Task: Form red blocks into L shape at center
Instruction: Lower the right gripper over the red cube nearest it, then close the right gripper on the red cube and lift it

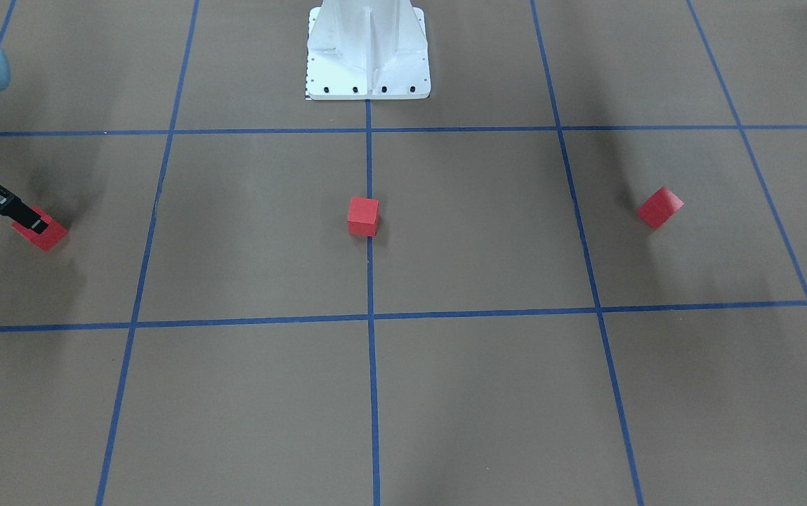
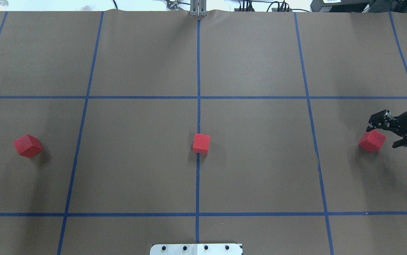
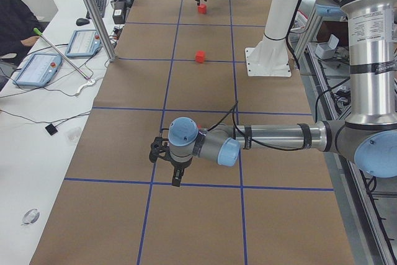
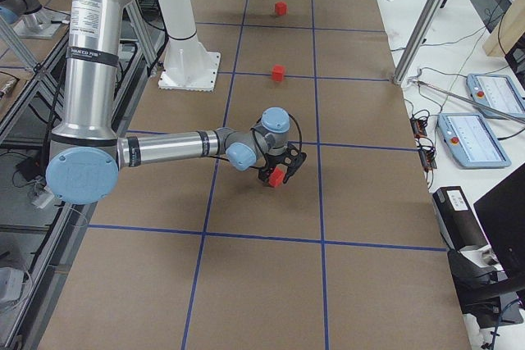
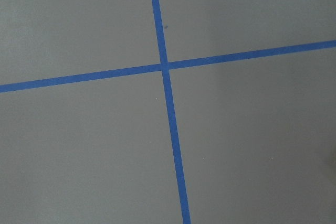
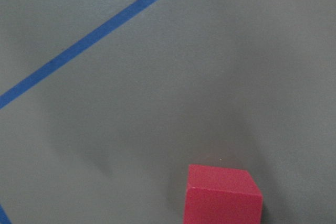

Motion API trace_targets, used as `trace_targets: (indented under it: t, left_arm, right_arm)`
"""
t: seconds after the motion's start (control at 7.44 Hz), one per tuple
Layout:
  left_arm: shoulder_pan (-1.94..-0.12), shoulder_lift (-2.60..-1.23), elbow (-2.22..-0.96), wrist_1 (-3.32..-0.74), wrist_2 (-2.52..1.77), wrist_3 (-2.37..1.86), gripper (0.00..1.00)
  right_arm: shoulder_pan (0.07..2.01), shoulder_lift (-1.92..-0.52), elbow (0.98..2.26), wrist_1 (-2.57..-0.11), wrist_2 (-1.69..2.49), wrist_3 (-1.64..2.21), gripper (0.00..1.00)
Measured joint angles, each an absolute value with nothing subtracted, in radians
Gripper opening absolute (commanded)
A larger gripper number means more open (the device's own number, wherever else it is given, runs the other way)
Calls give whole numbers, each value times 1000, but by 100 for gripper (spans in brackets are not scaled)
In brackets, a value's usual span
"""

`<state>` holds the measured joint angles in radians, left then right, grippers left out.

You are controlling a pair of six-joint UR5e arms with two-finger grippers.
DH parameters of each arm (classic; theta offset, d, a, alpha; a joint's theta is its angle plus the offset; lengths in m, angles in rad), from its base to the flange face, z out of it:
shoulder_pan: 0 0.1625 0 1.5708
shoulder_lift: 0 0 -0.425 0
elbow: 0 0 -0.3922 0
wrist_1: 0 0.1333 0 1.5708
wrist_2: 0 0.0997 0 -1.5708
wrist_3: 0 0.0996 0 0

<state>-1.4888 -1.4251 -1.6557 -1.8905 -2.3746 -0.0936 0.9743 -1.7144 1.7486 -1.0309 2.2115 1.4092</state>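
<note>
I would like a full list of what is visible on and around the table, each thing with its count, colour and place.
red blocks: three, red; one on the middle blue line, one toward the robot's left, one toward its right.
tape grid: several lines, blue, across the brown table cover.
pedestal base: one, white, middle of the robot's edge.
control tablets: two, grey, on the white side bench.
right claw: one, black, open, at the right-hand block.
left claw: one, black, over bare cover; open.
</note>
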Motion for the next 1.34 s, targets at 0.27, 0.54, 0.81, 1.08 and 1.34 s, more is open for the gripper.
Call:
trace_targets:
  t: [0.27,0.54,0.81,1.08,1.34]
  left_arm:
    - [-1489,-1425,-1659,-1891,-2375,-94,100]
    - [-1489,-1425,-1663,-1891,-2375,-94,100]
    - [-1489,-1424,-1669,-1891,-2375,-94,100]
    - [-1489,-1423,-1671,-1891,-2375,-94,100]
    - [-1490,-1422,-1676,-1891,-2375,-94,100]
  right_arm:
    - [955,-1718,1745,-1031,2208,1417,98]
    - [936,-1716,1737,-1031,2207,1417,98]
    - [925,-1710,1727,-1030,2206,1417,98]
    - [920,-1692,1701,-1029,2205,1414,96]
    - [919,-1678,1673,-1026,2190,1411,77]
